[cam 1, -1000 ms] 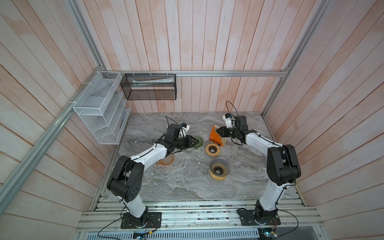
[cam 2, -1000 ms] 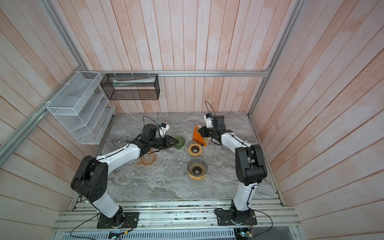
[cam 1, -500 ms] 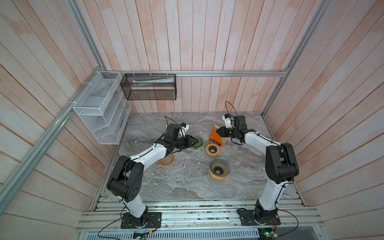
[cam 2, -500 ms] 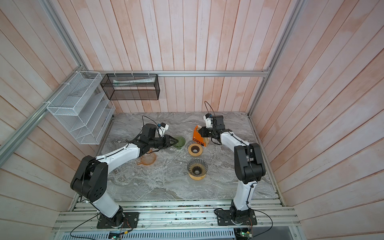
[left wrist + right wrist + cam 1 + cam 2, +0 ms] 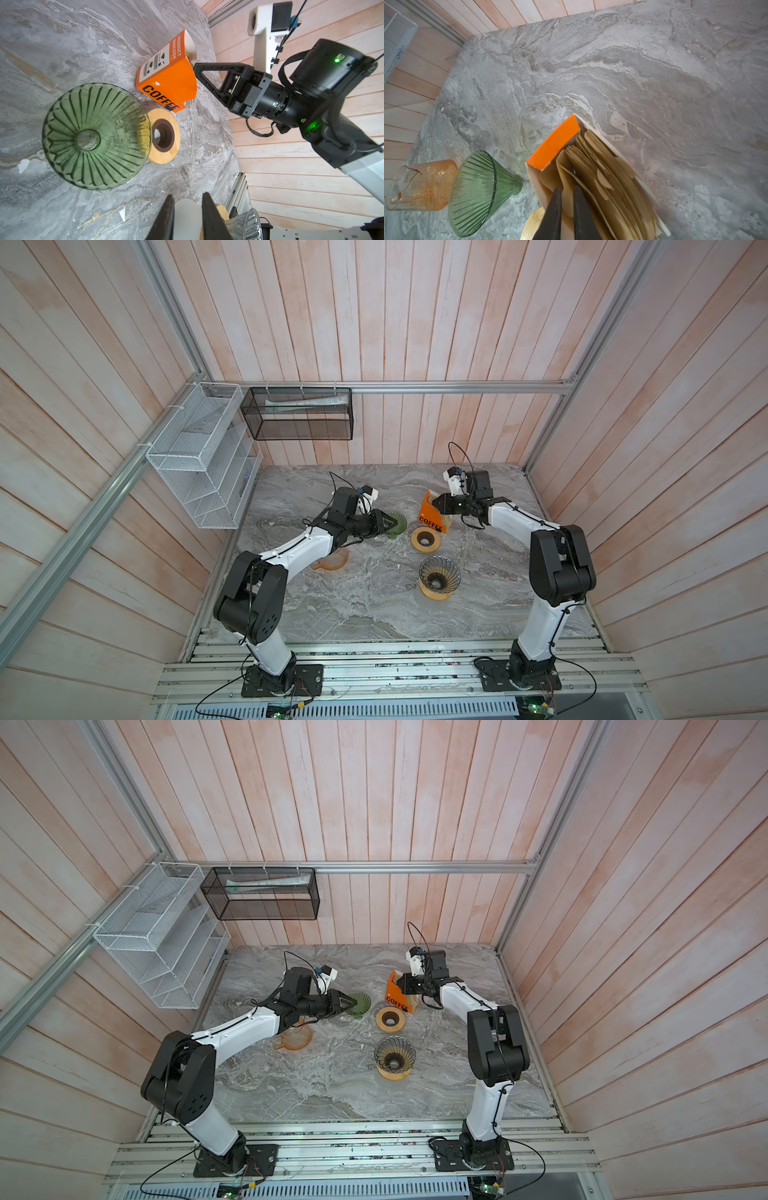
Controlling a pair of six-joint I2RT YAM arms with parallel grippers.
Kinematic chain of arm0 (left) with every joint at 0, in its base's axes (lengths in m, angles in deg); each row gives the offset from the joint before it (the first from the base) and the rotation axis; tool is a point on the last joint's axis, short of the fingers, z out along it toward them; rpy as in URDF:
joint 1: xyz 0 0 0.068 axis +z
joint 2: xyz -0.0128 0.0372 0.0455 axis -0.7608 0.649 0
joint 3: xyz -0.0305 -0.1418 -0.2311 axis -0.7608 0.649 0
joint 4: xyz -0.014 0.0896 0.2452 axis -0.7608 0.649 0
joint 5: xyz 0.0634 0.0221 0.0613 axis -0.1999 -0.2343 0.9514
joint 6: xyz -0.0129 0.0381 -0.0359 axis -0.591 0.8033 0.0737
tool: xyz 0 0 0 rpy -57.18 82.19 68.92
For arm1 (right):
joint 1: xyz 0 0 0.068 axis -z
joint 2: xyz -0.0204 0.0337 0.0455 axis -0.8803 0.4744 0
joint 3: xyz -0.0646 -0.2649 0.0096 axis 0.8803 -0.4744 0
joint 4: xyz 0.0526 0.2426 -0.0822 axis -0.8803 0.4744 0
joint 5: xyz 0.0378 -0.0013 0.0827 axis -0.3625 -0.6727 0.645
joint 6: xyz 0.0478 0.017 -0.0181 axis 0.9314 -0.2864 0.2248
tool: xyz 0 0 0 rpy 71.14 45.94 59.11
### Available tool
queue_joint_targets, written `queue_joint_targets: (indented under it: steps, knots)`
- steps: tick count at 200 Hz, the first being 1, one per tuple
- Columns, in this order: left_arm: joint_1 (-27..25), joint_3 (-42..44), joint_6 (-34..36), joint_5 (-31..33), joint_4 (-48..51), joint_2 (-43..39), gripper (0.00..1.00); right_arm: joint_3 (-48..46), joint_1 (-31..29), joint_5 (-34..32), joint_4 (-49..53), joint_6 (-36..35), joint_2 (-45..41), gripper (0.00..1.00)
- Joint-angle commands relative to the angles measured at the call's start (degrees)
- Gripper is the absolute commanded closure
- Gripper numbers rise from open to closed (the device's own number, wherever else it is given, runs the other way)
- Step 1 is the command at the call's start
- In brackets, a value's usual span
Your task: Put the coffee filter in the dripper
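Extraction step: right hand [image 5: 567,190] pinching a brown paper filter [image 5: 564,166] inside the orange cardboard carton [image 5: 554,143]; next, lift one clear; left hand [image 5: 188,196] grip unclear.

we've got right gripper [image 5: 567,190] in orange box [image 5: 554,143] | jaws narrow, coffee filter [image 5: 563,170] between | green dripper [image 5: 475,191] upright

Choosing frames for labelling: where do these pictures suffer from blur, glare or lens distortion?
Both top views: even, soft light, faint shadows, no harsh glare on the table. Left wrist view: green dripper sharp, table edge bowed by the lens. Right wrist view: coffee filters blurred, right gripper's fingers out of focus.
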Motion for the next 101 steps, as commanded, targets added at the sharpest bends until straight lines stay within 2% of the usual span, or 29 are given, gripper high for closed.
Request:
queue_joint_targets:
  steps: [1, 80, 101]
  knots:
    - [0.3, 0.5, -0.2, -0.7, -1.3, 0.9, 0.73, 1.4, -0.4, -0.7, 1.7, -0.9, 0.7, 0.83]
    - [0.4, 1.1, -0.1, -0.7, -1.4, 0.4, 0.73, 2.5, -0.8, -2.8, 3.2, -1.4, 1.2, 0.82]
    - [0.4, 1.2, -0.1, -0.7, -1.4, 0.3, 0.74, 2.6, -0.9, -3.0, 3.3, -1.6, 1.3, 0.86]
